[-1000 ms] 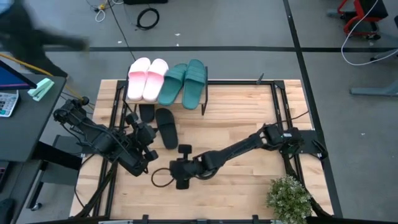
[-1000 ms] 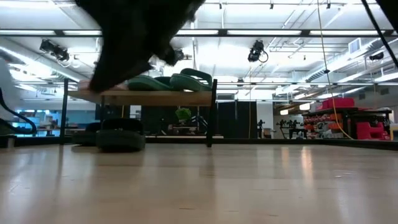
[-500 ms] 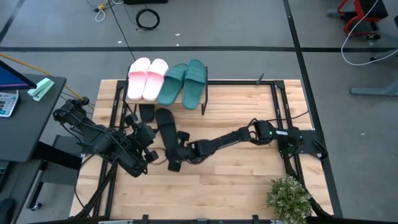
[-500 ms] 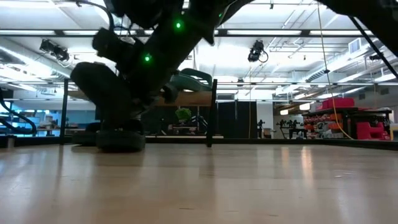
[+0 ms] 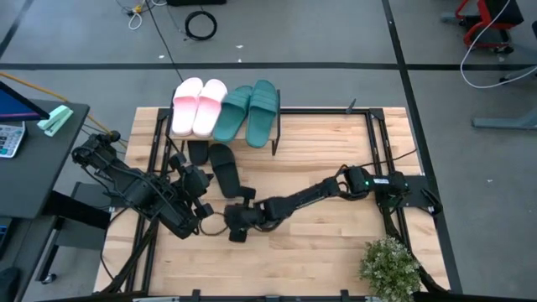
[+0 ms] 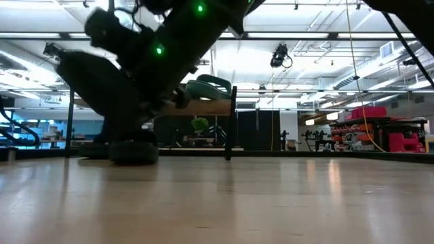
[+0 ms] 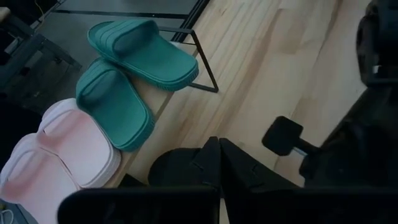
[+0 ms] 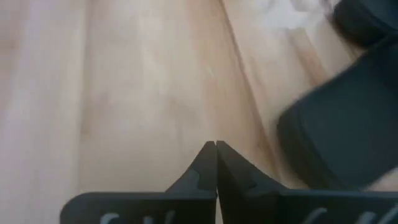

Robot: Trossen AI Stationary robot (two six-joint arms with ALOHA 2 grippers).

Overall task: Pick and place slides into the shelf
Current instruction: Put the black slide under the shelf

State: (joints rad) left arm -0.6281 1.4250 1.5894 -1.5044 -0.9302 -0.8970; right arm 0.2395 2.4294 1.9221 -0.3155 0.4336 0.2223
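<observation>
The shelf [image 5: 277, 132] stands at the table's far edge. A pale pink pair [image 5: 199, 106] and a teal pair [image 5: 248, 111] of slides rest on its plank top. One black slide [image 5: 223, 170] lies flat on the table in front of the shelf. A second black slide [image 5: 198, 151] lies partly under the shelf. My right gripper [image 5: 229, 224] is shut and hangs low over bare wood, just near of the first black slide [image 8: 336, 137]. My left gripper [image 5: 186, 168] is shut and held above the table to the left of that slide, pointing toward the shelf [image 7: 186, 74].
A potted plant [image 5: 390, 267] stands at the table's near right corner. Black frame rails [image 5: 379, 151] run along both sides of the table. Bare wood lies between the arms and the plant. A desk with a calculator-like device [image 5: 8, 138] stands beyond the left edge.
My right gripper has reached farther toward the table's left edge and sunk toward the wood, ending beside the near end of the black slide, its fingers staying shut. The slides and my left gripper have kept still.
</observation>
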